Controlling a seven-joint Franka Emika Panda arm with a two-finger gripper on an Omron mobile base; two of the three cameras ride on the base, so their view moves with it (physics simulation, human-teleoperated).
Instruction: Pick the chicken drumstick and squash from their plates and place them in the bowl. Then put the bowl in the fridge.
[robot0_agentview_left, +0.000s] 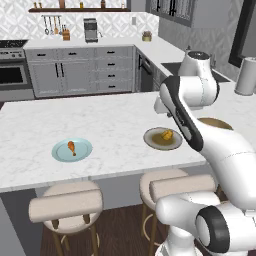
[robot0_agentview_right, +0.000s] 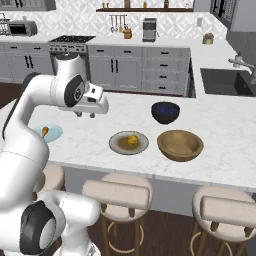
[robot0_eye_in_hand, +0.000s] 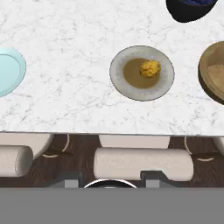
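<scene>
We see the chicken drumstick lying on the blue plate near the table's front edge, bone end pointing at that edge. Our pincer hangs off to the right of it; we cannot tell its spread.

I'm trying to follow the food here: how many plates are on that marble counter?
2. A light blue plate holding the drumstick sits toward the left; an olive-brown plate holding the squash sits to its right, beside the wooden bowl.
</scene>
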